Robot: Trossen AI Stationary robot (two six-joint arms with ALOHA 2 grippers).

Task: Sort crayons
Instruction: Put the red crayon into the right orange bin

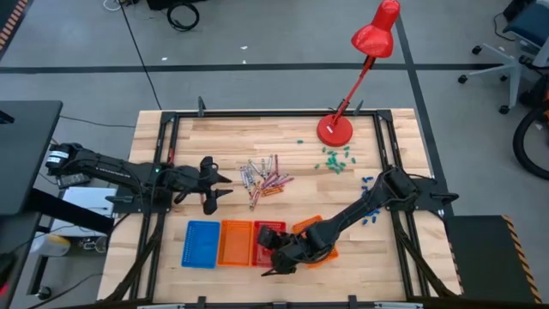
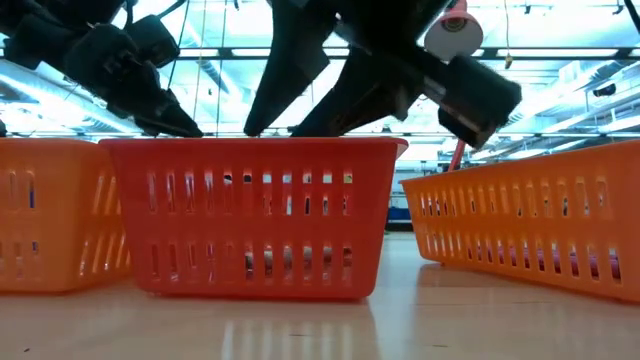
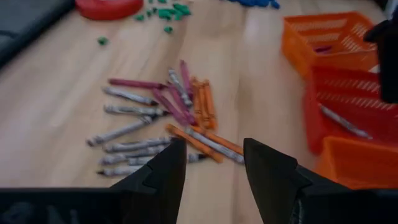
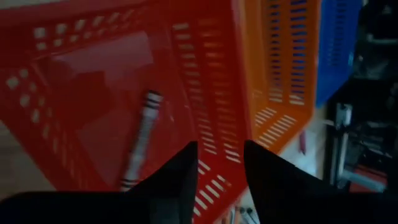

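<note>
One grey crayon (image 4: 142, 140) inside red basket (image 4: 93, 74), right gripper (image 4: 219, 171) open above.

A robotics lab or workshop: a wooden table (image 1: 257, 142) in a black metal frame (image 1: 163, 129) stands on grey concrete floor with loose cables (image 1: 182, 15), an office chair (image 1: 515, 39) nearby and ceiling strip lights (image 2: 560, 50) overhead

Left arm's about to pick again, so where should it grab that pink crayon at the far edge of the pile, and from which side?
Grip the pink crayon at mid-length, coming straight down, fingers across its width. It lies flat on the table, its free half clear of the crayon pile.
</note>
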